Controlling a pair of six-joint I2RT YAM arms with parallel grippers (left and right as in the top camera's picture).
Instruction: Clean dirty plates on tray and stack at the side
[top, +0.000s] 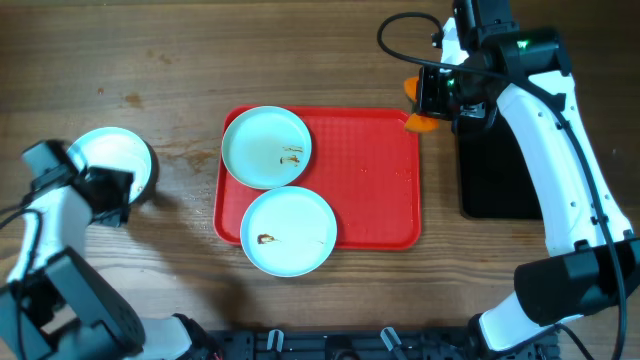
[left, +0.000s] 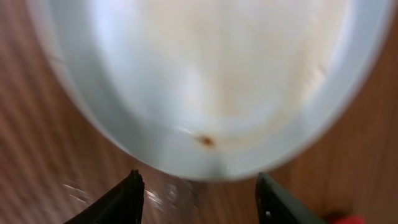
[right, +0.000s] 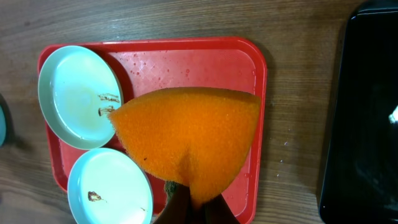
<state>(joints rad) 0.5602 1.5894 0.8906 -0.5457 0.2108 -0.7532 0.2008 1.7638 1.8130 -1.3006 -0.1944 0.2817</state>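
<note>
No legible txt, labels, brands, nos. or signs on plates, tray or elsewhere.

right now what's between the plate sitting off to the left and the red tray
Nothing but bare wooden table. The overhead view shows an empty strip of wood between the lone plate and the tray.

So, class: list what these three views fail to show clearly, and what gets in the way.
- Left wrist: the side plate is blurred, its far rim cut off by the top edge.
- Right wrist: the sponge hides the middle of the tray.
- Overhead: the right gripper hides most of the sponge.
- Overhead: the right arm covers part of the black tray.
</note>
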